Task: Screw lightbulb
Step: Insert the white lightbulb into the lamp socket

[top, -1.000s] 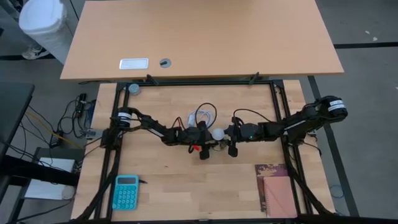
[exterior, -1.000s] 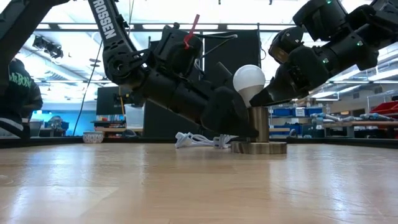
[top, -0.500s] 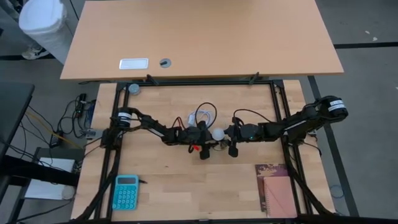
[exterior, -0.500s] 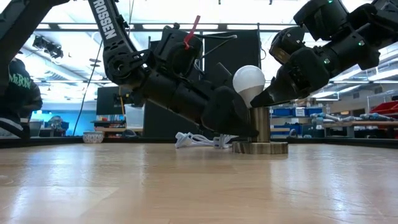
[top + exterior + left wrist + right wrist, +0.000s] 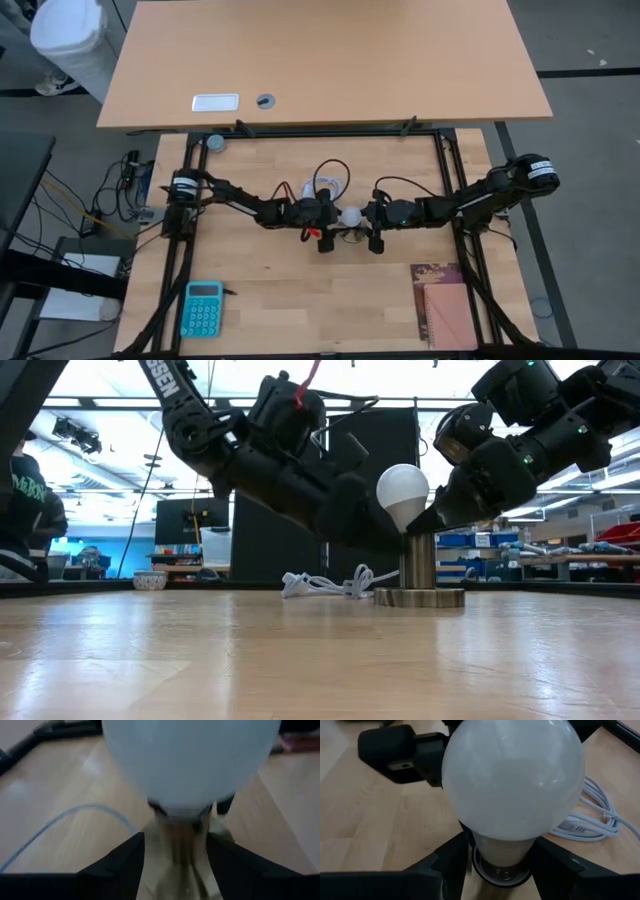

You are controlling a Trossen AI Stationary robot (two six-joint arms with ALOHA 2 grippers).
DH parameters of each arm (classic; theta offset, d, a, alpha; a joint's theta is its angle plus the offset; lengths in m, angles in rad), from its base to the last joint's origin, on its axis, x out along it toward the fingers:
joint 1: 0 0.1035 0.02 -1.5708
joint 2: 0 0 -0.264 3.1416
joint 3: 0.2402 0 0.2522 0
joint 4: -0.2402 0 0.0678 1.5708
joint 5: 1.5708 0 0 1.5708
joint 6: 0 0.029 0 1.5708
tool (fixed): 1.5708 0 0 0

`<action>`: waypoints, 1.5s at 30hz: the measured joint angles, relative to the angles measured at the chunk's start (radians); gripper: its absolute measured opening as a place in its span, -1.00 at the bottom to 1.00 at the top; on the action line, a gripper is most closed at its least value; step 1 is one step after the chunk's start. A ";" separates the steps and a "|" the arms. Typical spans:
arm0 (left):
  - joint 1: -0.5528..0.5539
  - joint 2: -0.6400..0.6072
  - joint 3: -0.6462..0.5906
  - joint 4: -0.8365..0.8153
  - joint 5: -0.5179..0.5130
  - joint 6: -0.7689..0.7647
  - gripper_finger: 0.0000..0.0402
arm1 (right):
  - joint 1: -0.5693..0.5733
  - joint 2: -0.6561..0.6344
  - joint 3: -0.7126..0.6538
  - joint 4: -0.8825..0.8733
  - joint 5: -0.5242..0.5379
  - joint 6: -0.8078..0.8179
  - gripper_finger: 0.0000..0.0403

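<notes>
Fingers of my left gripper (image 5: 175,851) are standing spread apart, one on each side of the brass stem of the socket (image 5: 418,596), just under the globe of the lightbulb (image 5: 403,491); I am not clamping anything with them. From the other side, my right gripper (image 5: 501,851) is reaching in level with the narrow neck of the lightbulb, and its fingers are likewise parted, flanking the neck closely without pressing on it. The lightbulb is sitting upright in the socket near the middle of the bench (image 5: 260,290), globe up, base down in the collar, right between my two grippers, which are facing each other. The socket's round flat foot is resting on the wood. A white cable (image 5: 322,584) is lying coiled on the bench just behind the socket, on its far side. Well away from all this, a blue calculator (image 5: 203,308) is lying near the front left corner and a pink notebook (image 5: 445,305) near the front right.
</notes>
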State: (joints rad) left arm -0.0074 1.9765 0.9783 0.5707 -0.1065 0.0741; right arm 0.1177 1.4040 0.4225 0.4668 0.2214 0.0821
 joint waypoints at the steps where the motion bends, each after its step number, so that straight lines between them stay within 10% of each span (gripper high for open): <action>1: 0.000 -0.004 0.000 -0.007 0.000 0.002 0.08 | 0.000 0.000 0.000 -0.001 0.000 -0.006 -0.03; 25: -0.001 -0.116 0.043 -0.121 0.022 0.029 0.09 | -0.002 -0.094 -0.004 -0.118 -0.014 -0.046 0.00; 45: 0.000 -0.111 0.050 -0.103 0.033 0.057 0.09 | -0.022 -0.095 -0.003 -0.105 -0.040 -0.091 0.40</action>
State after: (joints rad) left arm -0.0079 1.8652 1.0283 0.4678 -0.0738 0.1307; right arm 0.0959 1.3090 0.4192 0.3622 0.1810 -0.0092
